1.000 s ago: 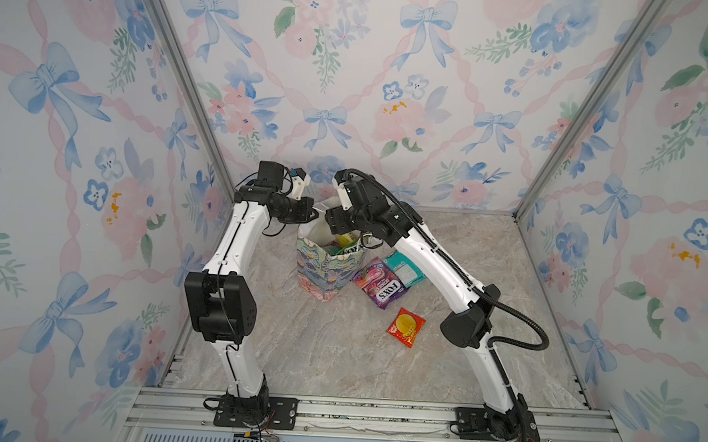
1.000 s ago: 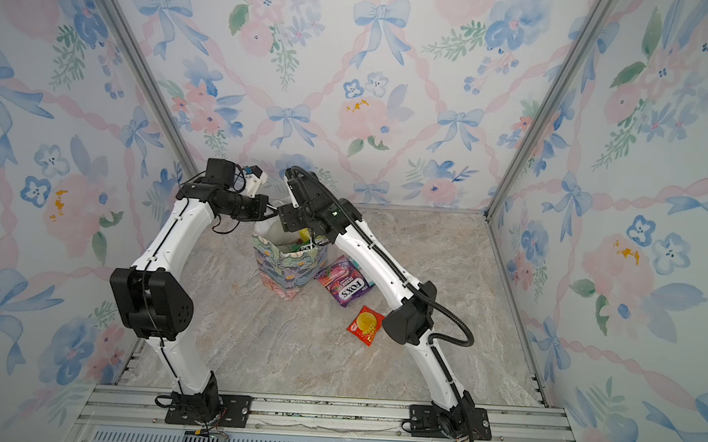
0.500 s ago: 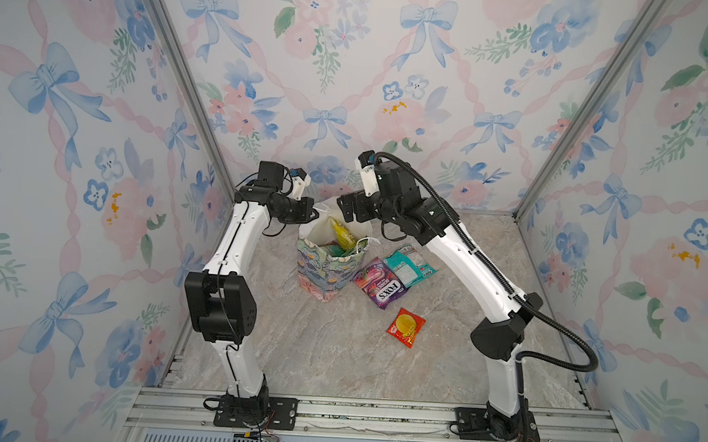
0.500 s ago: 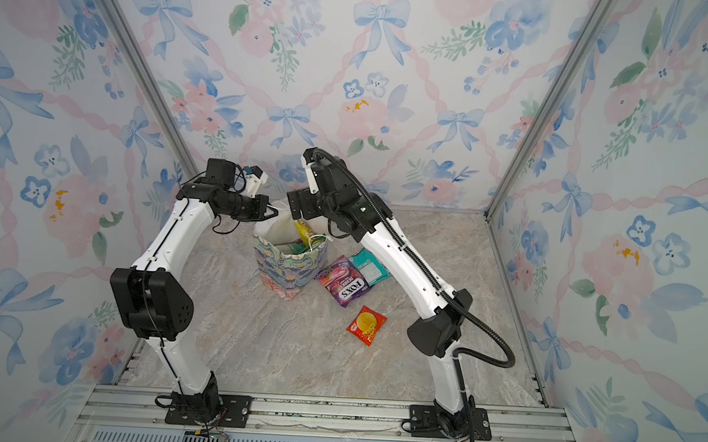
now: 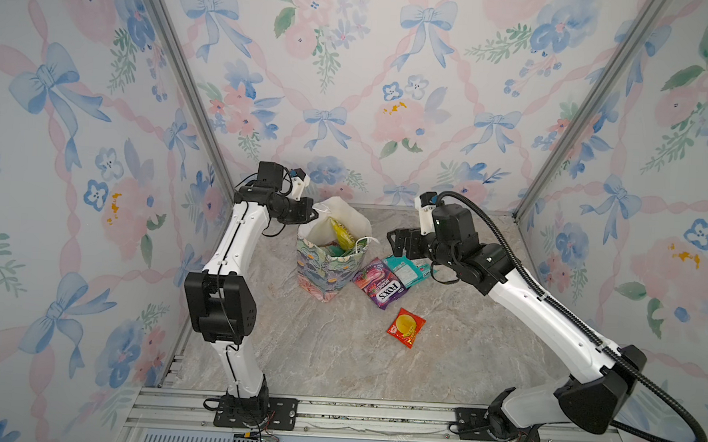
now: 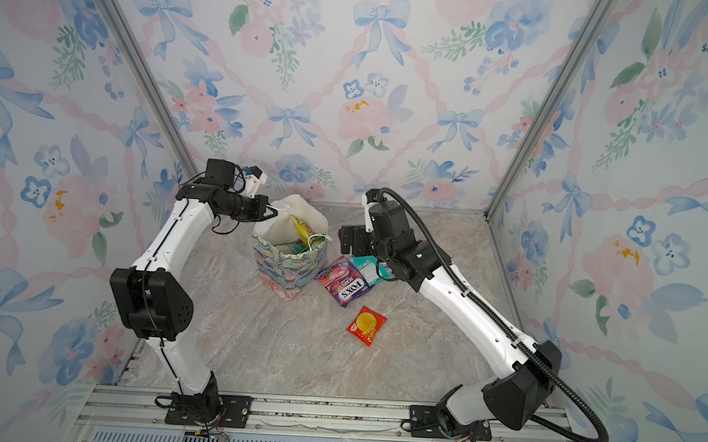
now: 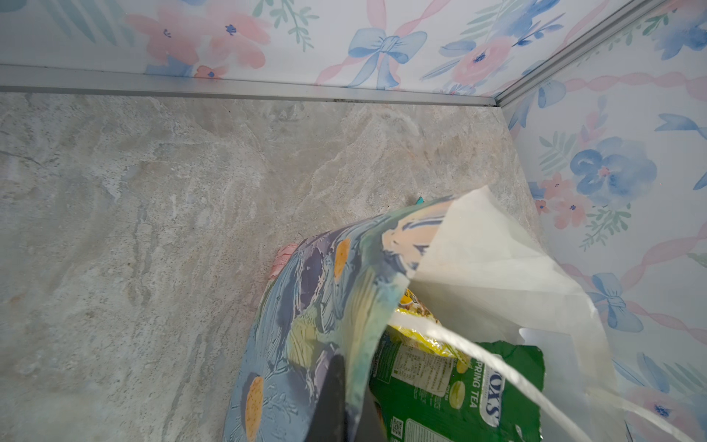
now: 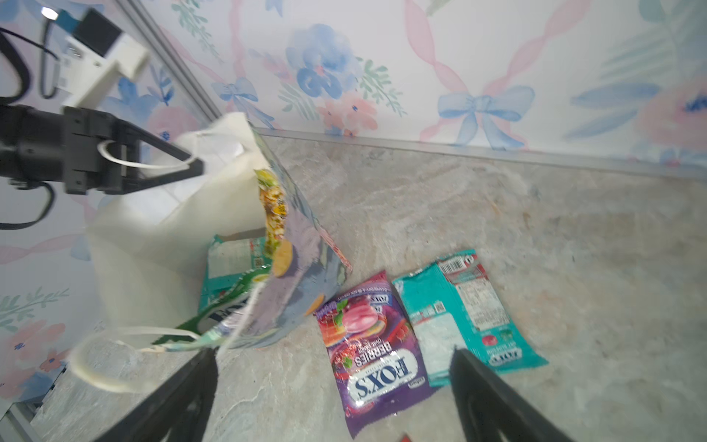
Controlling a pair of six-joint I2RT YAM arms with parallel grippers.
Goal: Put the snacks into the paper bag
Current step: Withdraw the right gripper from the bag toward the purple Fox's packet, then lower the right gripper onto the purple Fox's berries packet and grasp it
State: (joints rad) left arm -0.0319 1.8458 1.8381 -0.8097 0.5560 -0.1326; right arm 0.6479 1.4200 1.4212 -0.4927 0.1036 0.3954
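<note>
My left gripper (image 5: 312, 215) clamps the paper bag (image 5: 324, 272) at its top edge, mouth open. My right gripper (image 5: 396, 241) hovers spread wide, empty, over the purple packet (image 5: 380, 282), which lies flat beside the bag. Expect light, limp, slippery film: pinch a sealed end seam.

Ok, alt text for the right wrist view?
The right gripper, jaws open and empty, hangs over a purple packet and a teal packet lying side by side on the table. Beside them the left gripper pinches the rim of the paper bag; packets show inside.
</note>
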